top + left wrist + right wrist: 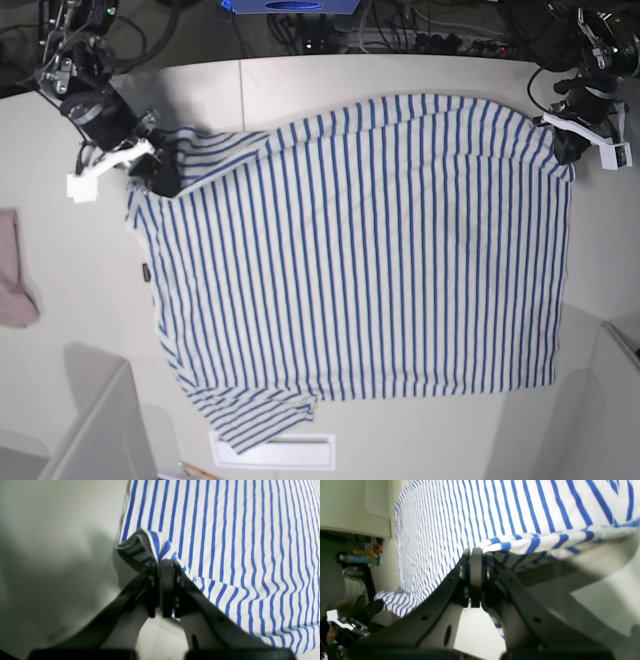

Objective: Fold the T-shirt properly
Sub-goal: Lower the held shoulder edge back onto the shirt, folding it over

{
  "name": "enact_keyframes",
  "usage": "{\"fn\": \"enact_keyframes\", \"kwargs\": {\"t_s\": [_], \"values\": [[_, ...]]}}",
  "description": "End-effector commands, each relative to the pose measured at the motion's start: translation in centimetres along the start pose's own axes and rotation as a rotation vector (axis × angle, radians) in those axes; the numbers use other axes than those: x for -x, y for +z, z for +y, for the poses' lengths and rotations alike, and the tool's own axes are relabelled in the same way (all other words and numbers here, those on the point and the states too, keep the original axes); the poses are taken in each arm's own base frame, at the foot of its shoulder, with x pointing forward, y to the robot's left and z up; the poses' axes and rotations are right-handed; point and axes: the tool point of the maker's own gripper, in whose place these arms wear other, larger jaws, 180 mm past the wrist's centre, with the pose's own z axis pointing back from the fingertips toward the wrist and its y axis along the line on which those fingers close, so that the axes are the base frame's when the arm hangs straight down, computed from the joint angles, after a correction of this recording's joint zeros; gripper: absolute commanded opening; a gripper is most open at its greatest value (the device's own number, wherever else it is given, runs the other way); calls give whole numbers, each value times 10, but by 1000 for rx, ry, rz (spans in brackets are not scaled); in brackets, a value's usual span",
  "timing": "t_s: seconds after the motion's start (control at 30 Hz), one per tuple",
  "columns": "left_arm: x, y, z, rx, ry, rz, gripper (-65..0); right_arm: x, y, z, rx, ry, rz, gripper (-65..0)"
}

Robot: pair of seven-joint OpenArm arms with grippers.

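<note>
The T-shirt [360,250], white with thin blue stripes, lies spread across the table, neck label [145,271] at its left edge. My left gripper [165,566] is shut on a bunched corner of the shirt [147,546]; in the base view it is at the far right corner [568,148]. My right gripper [476,552] is shut on a folded edge of the shirt [520,543]; in the base view it is at the far left shoulder [160,172]. Both pinched edges are lifted high off the table.
A pink cloth [12,270] lies at the table's left edge. Cables and equipment [330,25] run behind the table's far edge. Grey bin walls [100,425] stand at the near left and the near right corner [610,400]. A white label [285,452] lies near the shirt's lower sleeve.
</note>
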Motion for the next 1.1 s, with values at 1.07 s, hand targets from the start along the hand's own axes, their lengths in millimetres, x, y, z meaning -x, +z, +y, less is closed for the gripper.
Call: {"fn": "enact_keyframes", "kwargs": {"t_s": [1.07], "values": [[-70,-31,-3,-50,-29,-143,-650,-78,-69,-17,-42,-51,24,-650]]}}
